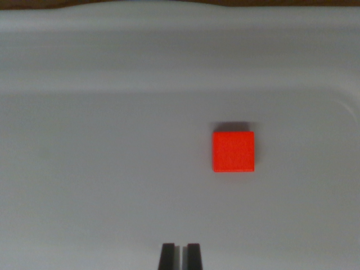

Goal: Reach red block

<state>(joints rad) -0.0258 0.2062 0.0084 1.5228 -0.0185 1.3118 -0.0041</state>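
Observation:
A small square red block [233,151] lies flat on the floor of a grey tray, a little right of the wrist view's centre. My gripper [181,251] shows only as two dark fingertips at the bottom edge, standing close together with a thin sliver of gap and nothing between them. The block lies above and to the right of the fingertips in the picture, well apart from them.
The grey tray [112,169] fills nearly the whole view. Its raised rim [169,34] runs across the top and curves down at the right edge. A dark brown strip shows beyond the rim at the very top.

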